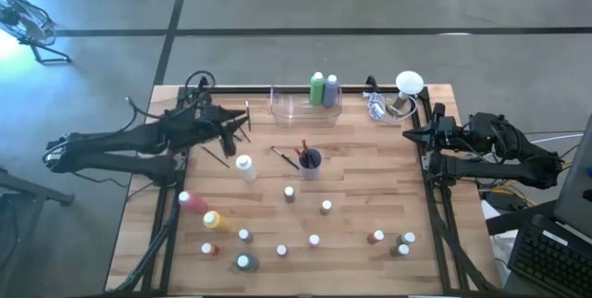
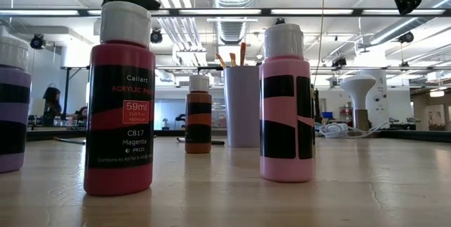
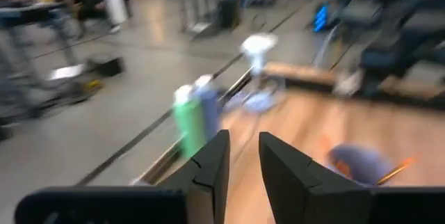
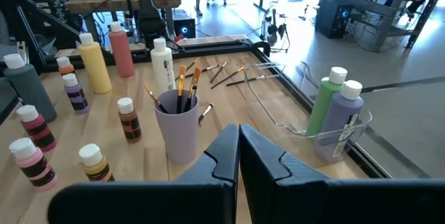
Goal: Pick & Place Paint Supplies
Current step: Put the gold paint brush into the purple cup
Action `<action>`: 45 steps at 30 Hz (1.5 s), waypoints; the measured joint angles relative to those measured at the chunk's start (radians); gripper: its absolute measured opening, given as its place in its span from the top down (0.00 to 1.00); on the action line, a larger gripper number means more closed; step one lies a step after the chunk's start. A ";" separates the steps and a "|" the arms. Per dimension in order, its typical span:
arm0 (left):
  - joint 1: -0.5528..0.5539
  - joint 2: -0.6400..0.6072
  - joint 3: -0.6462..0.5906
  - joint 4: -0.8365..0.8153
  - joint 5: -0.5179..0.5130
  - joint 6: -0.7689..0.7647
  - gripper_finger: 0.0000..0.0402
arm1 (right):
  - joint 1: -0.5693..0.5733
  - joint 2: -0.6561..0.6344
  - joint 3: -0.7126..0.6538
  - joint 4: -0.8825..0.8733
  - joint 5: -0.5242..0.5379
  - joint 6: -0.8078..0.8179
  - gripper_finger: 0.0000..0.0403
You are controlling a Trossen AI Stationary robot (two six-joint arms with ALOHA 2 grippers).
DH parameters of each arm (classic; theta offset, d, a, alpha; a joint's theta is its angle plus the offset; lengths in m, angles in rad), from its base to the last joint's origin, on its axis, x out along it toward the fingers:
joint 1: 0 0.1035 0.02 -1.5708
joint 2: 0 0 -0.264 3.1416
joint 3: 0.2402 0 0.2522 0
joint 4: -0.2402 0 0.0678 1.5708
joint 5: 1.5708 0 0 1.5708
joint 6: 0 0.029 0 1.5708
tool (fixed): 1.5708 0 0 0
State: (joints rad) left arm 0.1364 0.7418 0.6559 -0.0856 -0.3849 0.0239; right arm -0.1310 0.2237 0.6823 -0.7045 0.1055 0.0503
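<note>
Left gripper [image 3: 242,156] has its fingers a narrow gap apart with nothing between them; the wrist picture is smeared, so that gap is judged, not sharp. In the high view this gripper [image 1: 242,124] hangs over the far left part of the counter [image 1: 361,182], pointing toward the clear tray [image 1: 287,106] at the far edge, where a green bottle [image 1: 317,88] and a purple bottle [image 1: 331,90] already stand upright.

Just beyond the fingertips lie loose dark-handled paintbrushes [image 1: 283,155], long axes slanting across the boards, and a white bottle [image 1: 245,167] stands close on the near side. A lilac cup [image 1: 310,160] holding brushes sits at the middle.

Right gripper [image 4: 238,156] has its fingers pressed together, empty, parked at the right edge of the counter [image 1: 418,135].

Small bottles remain scattered across the near half, with a pink bottle [image 1: 192,202] and a yellow bottle [image 1: 214,219] standing near the left edge. The left arm is plainly nearer the brushes and the white bottle, so the next pick probably falls to it
</note>
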 joint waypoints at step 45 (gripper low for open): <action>0.127 0.123 0.195 -0.671 -0.275 -0.167 0.65 | 0.000 0.000 0.000 0.000 0.000 0.001 0.98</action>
State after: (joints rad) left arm 0.2630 0.8651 0.8510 -0.7565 -0.6600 -0.1428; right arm -0.1313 0.2237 0.6823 -0.7048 0.1055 0.0509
